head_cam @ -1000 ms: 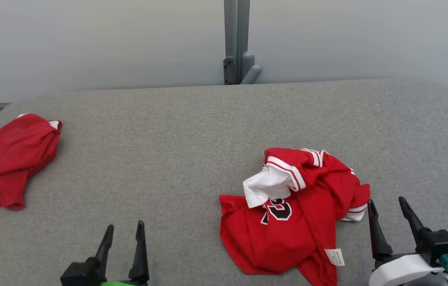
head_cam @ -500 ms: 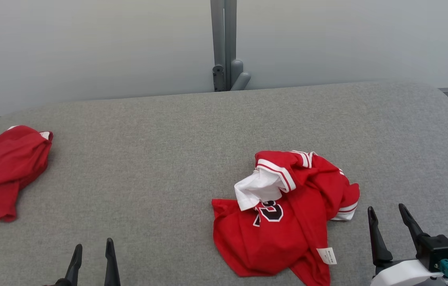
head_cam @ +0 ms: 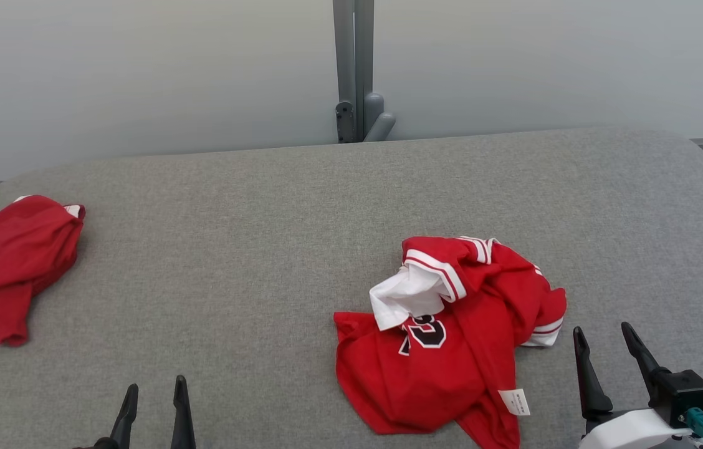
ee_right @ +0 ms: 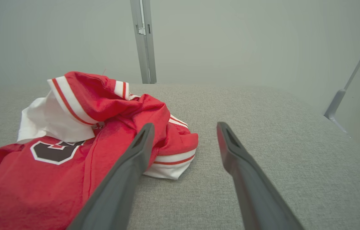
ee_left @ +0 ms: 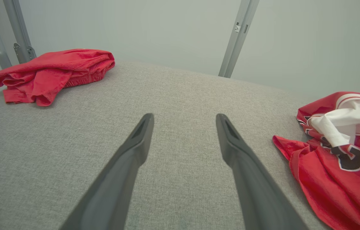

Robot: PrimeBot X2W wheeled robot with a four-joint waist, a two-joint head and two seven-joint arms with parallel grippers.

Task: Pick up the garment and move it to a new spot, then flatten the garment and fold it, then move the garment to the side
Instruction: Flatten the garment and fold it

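garment: a crumpled red jersey (head_cam: 451, 362) with white-and-red striped trim, its white inside turned out near the top; a black number (head_cam: 427, 332) edged in white shows on the front; a white label (head_cam: 514, 402) sits at the near edge
where it lies: in a heap on the grey padded table (head_cam: 252, 237), right of centre and towards the near side
right gripper (head_cam: 602, 328): fingers spread wide with nothing between them; low at the right of the head view, just right of the jersey's striped sleeve hem (head_cam: 545, 333); in its own wrist view the jersey lies ahead and to the left, and the left finger crosses the hem in the picture; whether it touches the cloth I cannot tell
left gripper (head_cam: 157, 383): fingers likewise apart and empty; over bare table at the near edge, with the jersey well off to its right
other cloth: a bunched red bundle (head_cam: 12, 268) at the table's far left, well apart from the jersey and from both grippers
behind: a grey post (head_cam: 353, 68) against a pale wall
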